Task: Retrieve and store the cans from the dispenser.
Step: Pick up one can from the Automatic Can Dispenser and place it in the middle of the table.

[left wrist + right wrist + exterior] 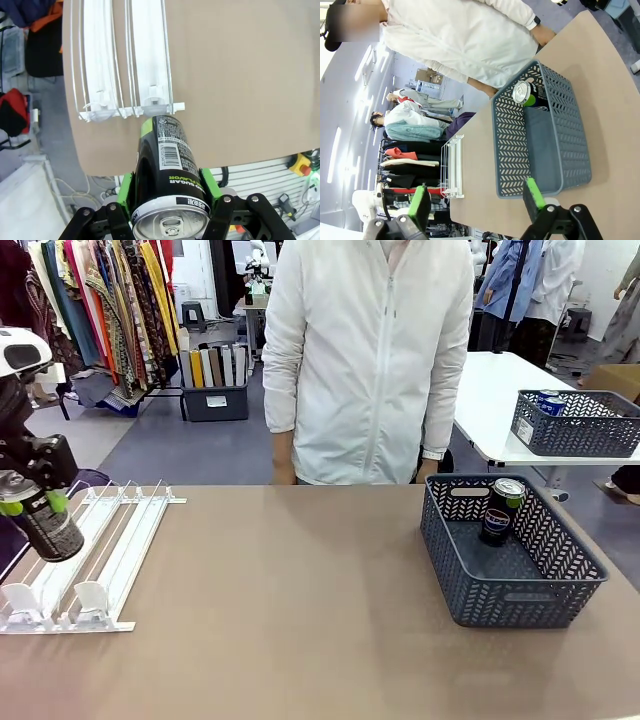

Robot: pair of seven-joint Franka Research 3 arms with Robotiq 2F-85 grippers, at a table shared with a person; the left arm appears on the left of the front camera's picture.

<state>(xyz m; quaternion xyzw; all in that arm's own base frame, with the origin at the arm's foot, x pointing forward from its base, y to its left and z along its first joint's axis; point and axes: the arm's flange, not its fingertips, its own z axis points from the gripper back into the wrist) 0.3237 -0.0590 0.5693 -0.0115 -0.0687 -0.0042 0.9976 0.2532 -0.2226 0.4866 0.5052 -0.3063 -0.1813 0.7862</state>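
My left gripper (pixel 35 506) is shut on a black can with green marks (pixel 48 525), held tilted above the near left end of the dispenser (pixel 110 545). In the left wrist view the can (pixel 167 150) sits between the green pads (pixel 209 187), silver top toward the camera, just off the dispenser's white end stops (pixel 150 95). The dispenser lanes look bare. My right gripper (pixel 476 197) is open with nothing between its fingers, hovering off the near side of the dark lattice basket (pixel 507 145). A dark can with a silver top (pixel 500 510) stands in the basket's far corner.
A person in a white jacket (pixel 370 350) stands at the far edge of the table, hands low by the edge. The basket (pixel 530 595) sits at the table's right. Behind, a white table holds a second basket (pixel 580 430) with blue cans.
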